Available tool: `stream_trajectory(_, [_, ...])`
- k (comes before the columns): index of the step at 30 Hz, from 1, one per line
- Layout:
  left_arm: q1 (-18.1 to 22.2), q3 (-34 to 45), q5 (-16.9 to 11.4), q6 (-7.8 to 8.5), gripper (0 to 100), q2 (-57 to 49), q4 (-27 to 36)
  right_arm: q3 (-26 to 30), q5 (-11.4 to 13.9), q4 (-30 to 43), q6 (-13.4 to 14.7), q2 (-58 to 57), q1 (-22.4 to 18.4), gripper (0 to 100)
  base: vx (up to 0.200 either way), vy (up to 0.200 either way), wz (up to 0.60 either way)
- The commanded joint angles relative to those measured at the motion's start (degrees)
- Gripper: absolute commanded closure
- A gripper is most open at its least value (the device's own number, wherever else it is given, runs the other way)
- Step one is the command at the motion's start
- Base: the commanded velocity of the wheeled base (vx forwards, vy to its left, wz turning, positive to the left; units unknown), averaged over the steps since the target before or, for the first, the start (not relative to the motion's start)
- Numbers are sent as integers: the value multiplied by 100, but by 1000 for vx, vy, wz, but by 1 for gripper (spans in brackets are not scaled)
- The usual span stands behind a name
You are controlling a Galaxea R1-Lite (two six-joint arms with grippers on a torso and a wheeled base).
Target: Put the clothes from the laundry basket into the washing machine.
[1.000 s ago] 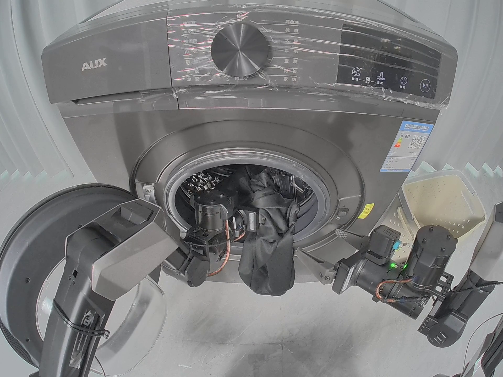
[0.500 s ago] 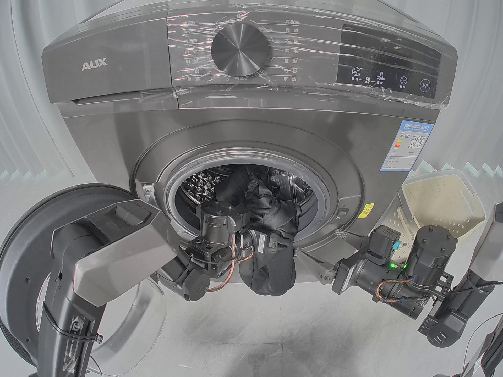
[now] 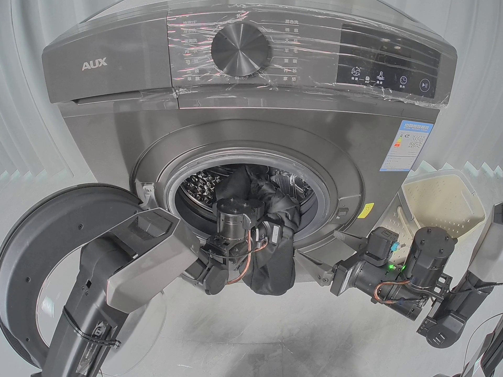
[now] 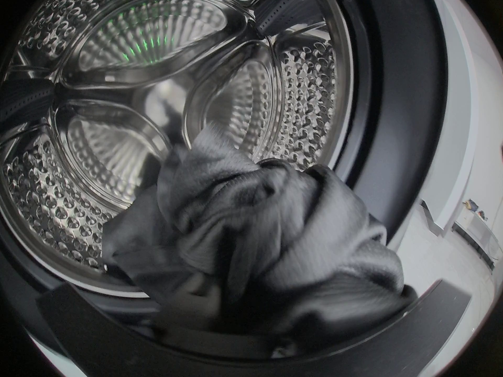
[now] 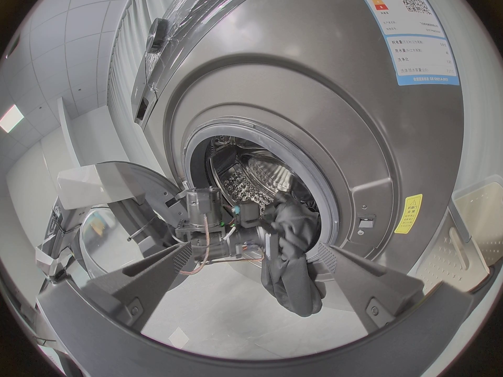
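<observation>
One dark garment (image 3: 272, 260) blocks the mouth of the washing machine (image 3: 262, 126). It is bunched on the rim at 6 o'clock of the opening, part inside the drum (image 4: 146, 79) and part hanging down the front towards the floor (image 3: 293, 331). The round door (image 3: 52, 236) stands swung open at 8 o'clock of the opening, behind the left arm. The cream laundry basket (image 3: 445, 205) sits against the machine's side at 3 o'clock. Beside the bunched cloth the opening is unobstructed from 9 to 11 o'clock and near 1 o'clock, with bare drum wall showing. The left tool (image 3: 270, 232) is pressed against the garment at the lower rim, and whether it is clenched on the cloth cannot be told. The right tool (image 3: 318, 244) hovers at 4 o'clock of the opening, just beside the hanging cloth, spread wide and holding nothing.
</observation>
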Motion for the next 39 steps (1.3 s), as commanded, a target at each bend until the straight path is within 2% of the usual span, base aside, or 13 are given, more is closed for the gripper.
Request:
stream_trajectory(1, [266,-1440,610,-27,100,630,-6,-4,2,-3,1,15,4,0,0,0,0])
stream_trajectory(7, [521,-2390,909,-18,100,858,20,-4,-7,-3,1,41,4,0,0,0,0])
stream_trajectory(12, [705,-2583,953,-27,100,920,64,4,2,-3,1,50,4,0,0,0,0])
stream_trajectory(19, [758,-2495,962,-36,100,849,38,4,-7,-3,10,120,4,0,0,0,0])
stream_trajectory(20, [749,-2486,962,-45,0,832,38,4,2,-3,10,120,4,0,0,0,0])
stream_trajectory(23, [696,-2231,970,-36,0,718,29,4,2,-3,10,120,4,0,0,0,0])
stream_trajectory(24, [652,-1704,970,-27,0,489,90,4,2,-3,10,120,4,0,0,0,0])
stream_trajectory(25, [652,-1634,970,-27,0,454,99,4,2,-3,10,120,4,0,0,0,0])
stream_trajectory(26, [538,-852,909,-18,0,67,205,13,2,-3,10,120,4,0,0,0,0])
stream_trajectory(28, [397,-386,865,-18,0,-47,196,-4,2,-3,1,120,4,0,0,0,0])
stream_trajectory(39, [178,1073,812,166,0,-794,240,13,-7,-3,1,94,40,0,0,0,0])
